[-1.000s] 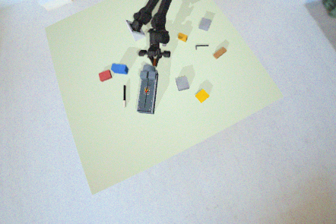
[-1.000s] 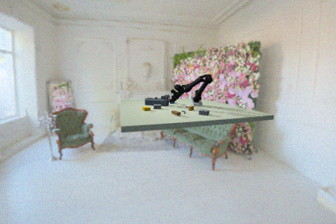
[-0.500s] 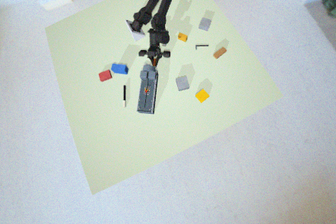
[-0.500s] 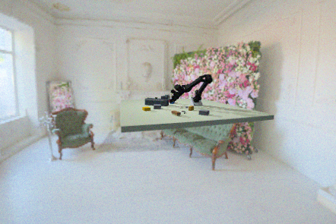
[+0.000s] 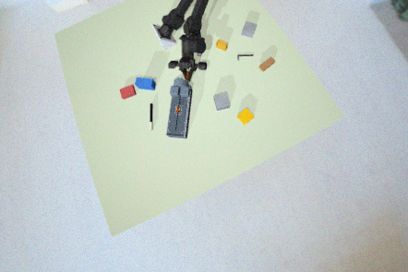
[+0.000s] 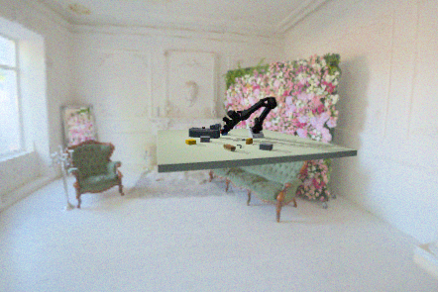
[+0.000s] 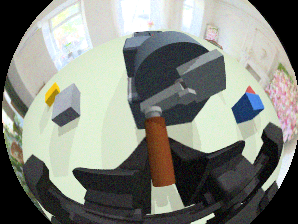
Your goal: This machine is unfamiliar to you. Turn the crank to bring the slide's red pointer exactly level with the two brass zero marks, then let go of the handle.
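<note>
The grey machine (image 5: 171,124) (image 6: 197,133) (image 7: 145,117) lies long on the table, its crank end toward the arm. The crank's orange-brown handle (image 7: 159,150) (image 5: 187,75) sticks out toward the arm from a grey crank arm (image 7: 162,97) in the wrist view. My gripper (image 7: 162,162) (image 5: 186,73) is shut on the handle, with a dark finger on each side of it. The red pointer (image 5: 178,110) shows as a small red spot with yellowish specks around it, near the middle of the slide. Whether it is level with the brass marks is too small to tell.
A blue block (image 5: 145,83) (image 7: 247,108) and a red block (image 5: 127,91) lie on one side, near a black-and-white stick (image 5: 151,115). Grey blocks (image 5: 222,100) (image 5: 249,29), yellow blocks (image 5: 246,116) (image 5: 222,45), a brown block (image 5: 267,64) and a hex key (image 5: 246,55) lie on the other.
</note>
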Tool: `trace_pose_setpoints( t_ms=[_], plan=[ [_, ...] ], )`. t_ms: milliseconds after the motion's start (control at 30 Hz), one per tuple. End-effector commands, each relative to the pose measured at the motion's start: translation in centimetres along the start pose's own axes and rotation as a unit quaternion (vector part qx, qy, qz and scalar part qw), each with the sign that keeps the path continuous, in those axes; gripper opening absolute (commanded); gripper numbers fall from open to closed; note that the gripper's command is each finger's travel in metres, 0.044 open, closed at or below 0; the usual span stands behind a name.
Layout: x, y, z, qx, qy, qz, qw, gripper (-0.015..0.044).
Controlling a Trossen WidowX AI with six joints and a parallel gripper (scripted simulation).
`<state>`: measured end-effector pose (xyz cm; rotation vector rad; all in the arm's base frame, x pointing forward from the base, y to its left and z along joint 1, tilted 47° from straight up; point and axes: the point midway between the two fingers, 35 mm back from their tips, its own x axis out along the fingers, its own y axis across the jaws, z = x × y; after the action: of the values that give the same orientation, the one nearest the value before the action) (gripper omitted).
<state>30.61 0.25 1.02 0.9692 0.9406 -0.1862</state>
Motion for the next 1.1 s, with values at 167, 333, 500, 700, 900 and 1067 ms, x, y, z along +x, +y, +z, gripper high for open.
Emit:
trace_pose_setpoints(
  t_ms=[167, 333, 500, 700, 900, 1067],
  plan=[
    [0.0, 0.0, 0.0, 0.0, 0.0, 0.0, 1.0, 0.0],
    [0.0, 0.0, 0.0, 0.0, 0.0, 0.0, 1.0, 0.0079],
    [0.0, 0.0, 0.0, 0.0, 0.0, 0.0, 1.0, 0.021],
    [0.0, 0.0, 0.0, 0.0, 0.0, 0.0, 1.0, 0.0368],
    [-0.4, 0.0, 0.5, 0.0, 0.0, 0.0, 1.0, 0.044],
    [-1.9, 0.0, 2.2, -0.001, 0.0, -0.001, 1.0, 0.044]
  ],
)
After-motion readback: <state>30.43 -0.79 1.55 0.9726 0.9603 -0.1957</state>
